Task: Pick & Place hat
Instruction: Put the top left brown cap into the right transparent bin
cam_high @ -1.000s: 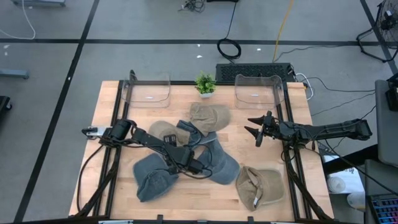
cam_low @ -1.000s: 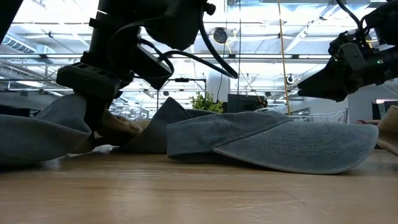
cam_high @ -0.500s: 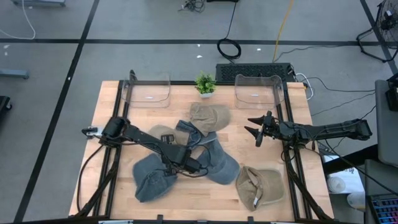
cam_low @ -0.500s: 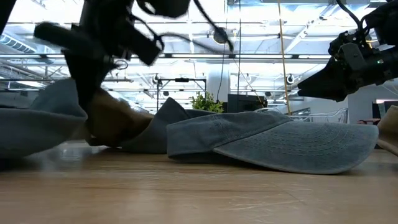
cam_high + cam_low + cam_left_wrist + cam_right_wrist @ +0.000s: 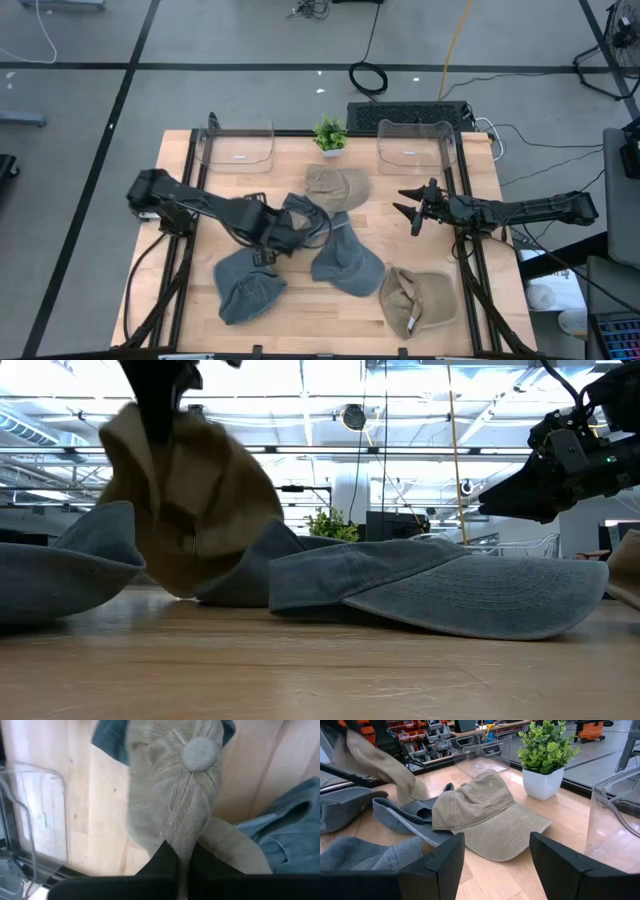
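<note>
Wooden table (image 5: 180, 290) — tan hat (image 5: 175, 800) pinched in left hand (image 5: 179, 865) — lifted.

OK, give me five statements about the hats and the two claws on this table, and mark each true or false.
1. The left claw is shut on a tan cap. True.
2. That tan cap lies flat on the table. False: in the low view it hangs lifted above the wood.
3. The right claw holds a hat. False: it is open and empty, at the table's right side.
4. A small potted plant stands between two clear bins at the far edge. True.
5. Every hat here is blue. False: besides the blue ones, a tan cap near the plant and a tan cap at the near right lie on the table.
</note>
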